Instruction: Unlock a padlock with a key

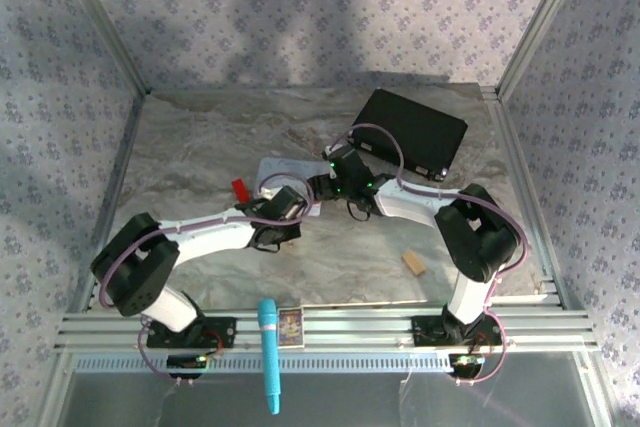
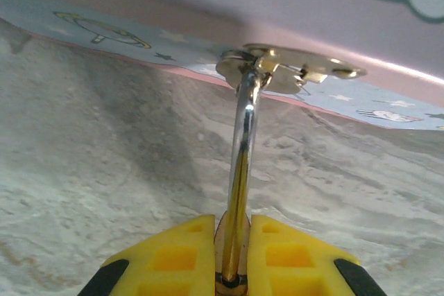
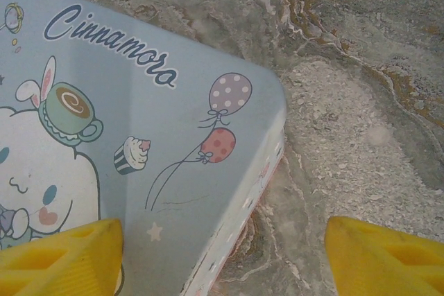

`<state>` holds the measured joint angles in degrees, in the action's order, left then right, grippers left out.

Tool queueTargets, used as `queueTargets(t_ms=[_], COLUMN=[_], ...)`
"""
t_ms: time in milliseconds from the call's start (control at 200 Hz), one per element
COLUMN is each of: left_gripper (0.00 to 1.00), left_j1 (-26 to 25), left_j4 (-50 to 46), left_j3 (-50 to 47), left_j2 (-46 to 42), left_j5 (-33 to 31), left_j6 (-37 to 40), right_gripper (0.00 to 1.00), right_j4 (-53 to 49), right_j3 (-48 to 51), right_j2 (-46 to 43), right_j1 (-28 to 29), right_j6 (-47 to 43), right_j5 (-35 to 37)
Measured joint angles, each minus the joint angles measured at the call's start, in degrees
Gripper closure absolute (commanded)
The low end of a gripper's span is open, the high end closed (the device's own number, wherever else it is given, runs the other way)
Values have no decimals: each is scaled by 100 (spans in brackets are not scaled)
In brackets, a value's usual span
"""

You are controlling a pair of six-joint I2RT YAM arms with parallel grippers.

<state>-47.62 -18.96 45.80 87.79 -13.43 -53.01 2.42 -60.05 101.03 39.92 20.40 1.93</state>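
A: How is the left hand [image 2: 231,235]?

B: Its yellow fingers [image 2: 180,258] stand narrow, pressed on the small brass-golden padlock [image 2: 240,164]. The thin shiny shackle goes up to 12 o'clock and meets the golden clasp [image 2: 291,67] of the pale blue printed tin [image 2: 104,32].

A: And the right hand [image 3: 222,261]?

B: Wide apart, holding nothing. It hangs over a corner of the tin, with one finger at 7 o'clock above the lid and the other at 5 o'clock above the grey marbled counter [image 3: 347,102].

A: What lies around?

B: From above, a small red piece [image 1: 240,189] is at 9 o'clock of the tin, near the left arm. A flat black box [image 1: 410,132] is at 2 o'clock, and a tan rectangular block [image 1: 414,263] at 5 o'clock, well apart.

A: Is there room to move?

B: Both hands are close together at the tin. The counter is bare toward 10 o'clock, up to the patterned walls.
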Motion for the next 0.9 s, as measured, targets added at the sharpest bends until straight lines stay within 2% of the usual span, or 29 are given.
queueTargets(t_ms=[190,485,585,900], left_gripper=[89,81,73,71], left_j1=[-35,-415,-503,-691], left_j4=[-350,-916,-988,-1285], left_j3=[304,820,894,957], left_j2=[326,798,938,1102], left_j5=[-170,-796,-916,-1021], left_j6=[306,247,203,173], right_gripper=[23,23,23,23], right_j4=[22,61,79,186], right_j3=[-22,-22,-20,26], right_j2=[33,68,72,81], right_j1=[-2,-66,-116,-247], right_j6=[20,87,125,197], right_j5=[-42,-170,-214,-286])
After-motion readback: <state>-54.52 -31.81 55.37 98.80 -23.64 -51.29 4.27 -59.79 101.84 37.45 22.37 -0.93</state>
